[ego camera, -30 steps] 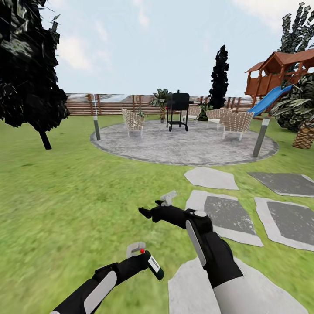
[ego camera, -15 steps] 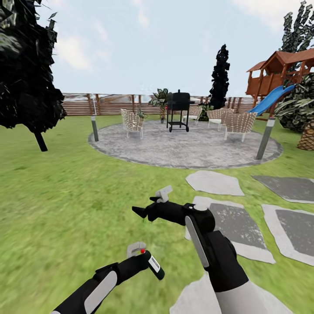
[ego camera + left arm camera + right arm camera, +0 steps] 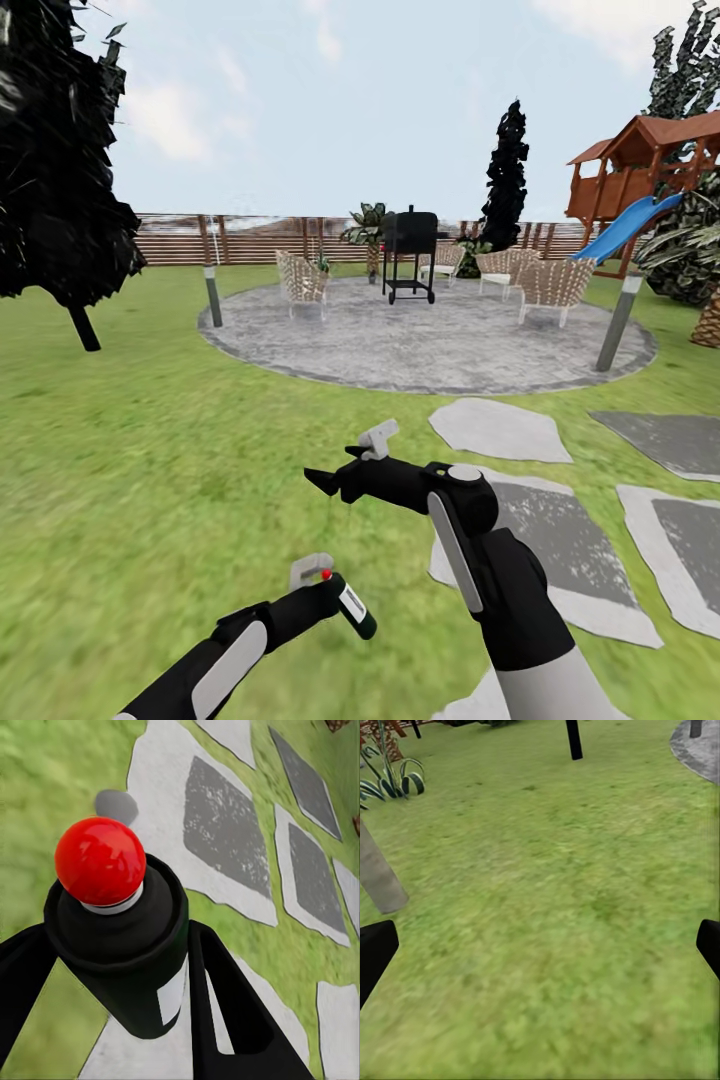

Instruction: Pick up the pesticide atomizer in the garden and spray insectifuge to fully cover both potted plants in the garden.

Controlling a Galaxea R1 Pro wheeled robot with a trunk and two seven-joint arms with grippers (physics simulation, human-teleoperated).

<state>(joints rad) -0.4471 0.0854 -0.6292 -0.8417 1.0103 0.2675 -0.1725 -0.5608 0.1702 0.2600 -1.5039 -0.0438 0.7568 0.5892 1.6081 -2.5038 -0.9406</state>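
**Left jaws pinching the bottle, right ones spread**

Left gripper (image 3: 335, 600) is clamped on the pesticide atomizer (image 3: 352, 607), low centre of frame. Right gripper (image 3: 325, 482) is wide apart over the lawn (image 3: 150, 450). Potted plants are far off but can be made out. The stepping slabs (image 3: 555, 540) slid right since before, so the camera moved.

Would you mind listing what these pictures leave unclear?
- Pesticide atomizer: left wrist view, its lower body is hidden by the left gripper.
- Spray head: head view, too small to tell its facing.
- Right gripper: right wrist view, fingers cut off by the edges.
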